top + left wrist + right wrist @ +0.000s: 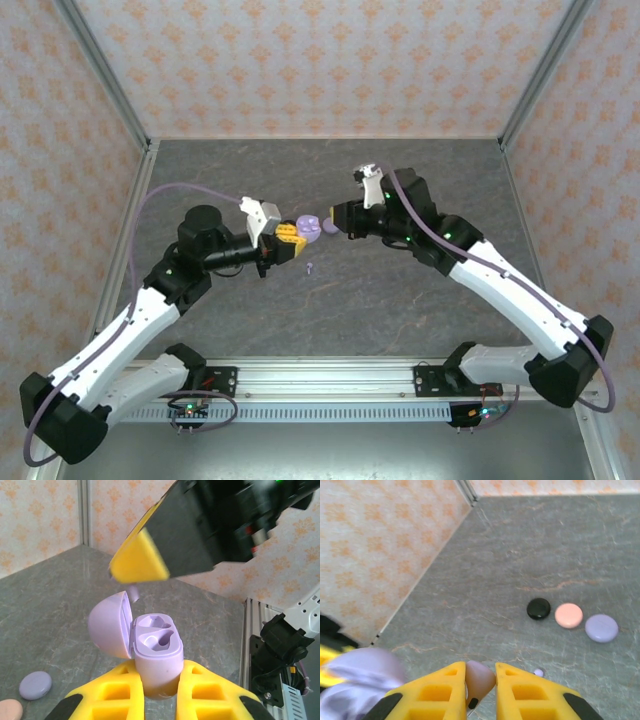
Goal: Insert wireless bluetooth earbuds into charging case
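Right claw [480, 668] on pale lilac earbud [479, 680]

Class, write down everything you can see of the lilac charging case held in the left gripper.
The lilac charging case is a small rounded shell of smooth, matt-looking plastic. Its domed lid is swung open sideways on a hinge, baring two moulded wells that both look empty. It is held off the grey table, roughly upright with the opening facing up, its lower body pinched between the yellow fingers of the left gripper.
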Action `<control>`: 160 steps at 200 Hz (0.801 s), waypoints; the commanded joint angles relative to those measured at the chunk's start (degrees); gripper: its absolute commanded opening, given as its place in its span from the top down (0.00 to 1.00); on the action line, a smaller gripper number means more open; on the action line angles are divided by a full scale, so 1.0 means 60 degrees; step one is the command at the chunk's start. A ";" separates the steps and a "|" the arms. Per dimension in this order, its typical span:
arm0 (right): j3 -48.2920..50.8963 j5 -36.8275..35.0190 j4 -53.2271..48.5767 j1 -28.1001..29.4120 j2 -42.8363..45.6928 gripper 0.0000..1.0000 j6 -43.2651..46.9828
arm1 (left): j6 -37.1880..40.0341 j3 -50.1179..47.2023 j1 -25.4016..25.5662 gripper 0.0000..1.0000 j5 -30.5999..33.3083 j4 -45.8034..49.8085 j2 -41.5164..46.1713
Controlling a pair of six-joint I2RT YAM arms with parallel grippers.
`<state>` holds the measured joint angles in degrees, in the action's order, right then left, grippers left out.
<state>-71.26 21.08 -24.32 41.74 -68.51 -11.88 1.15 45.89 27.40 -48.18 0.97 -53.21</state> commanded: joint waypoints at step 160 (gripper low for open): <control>0.0188 0.0127 0.1425 0.1115 -0.0084 0.82 0.1488 | -0.0501 -0.0077 0.0176 0.91 -0.0496 -0.1207 -0.0565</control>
<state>-68.99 22.09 -16.45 47.92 -67.96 -4.38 -1.69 45.47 28.05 -50.59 -4.19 -57.06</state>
